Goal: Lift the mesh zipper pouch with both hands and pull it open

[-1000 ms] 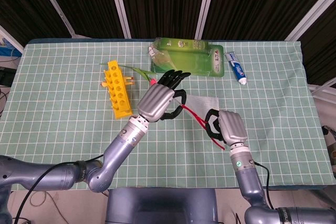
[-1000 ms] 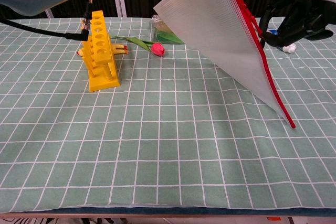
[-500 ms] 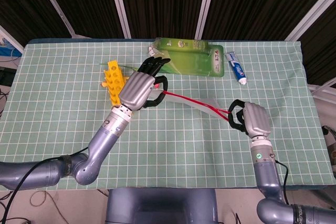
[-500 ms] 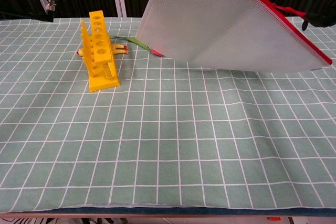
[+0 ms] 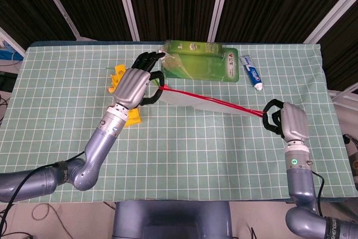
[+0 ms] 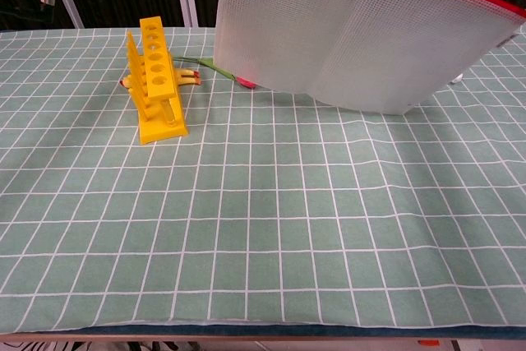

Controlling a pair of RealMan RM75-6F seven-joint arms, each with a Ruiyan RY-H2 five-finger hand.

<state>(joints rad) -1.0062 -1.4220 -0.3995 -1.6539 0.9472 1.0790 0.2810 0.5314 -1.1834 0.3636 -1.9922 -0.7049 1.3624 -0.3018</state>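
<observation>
A white mesh zipper pouch with a red zip edge (image 5: 207, 102) hangs stretched in the air over the middle of the green gridded bench (image 5: 184, 155), held at both ends. The left robot hand (image 5: 134, 82) grips one end of the red edge above the far-left part of the bench; the right robot hand (image 5: 285, 122), fingers curled in, pinches the other end near the right edge, probably at the zip pull.

The pouch is taut, so the risk now appears to be a slip: if the left grip is weak, a further pull could tear the end free and drop the pouch. Should the right fingers hold fabric rather than the pull, the zip would likely stay closed however far the arms part.

The head view shows both hands and the red line between them. The chest view shows neither hand, only the hanging mesh panel, clear of the bench, beside the yellow plastic tube rack (image 6: 156, 80).
</observation>
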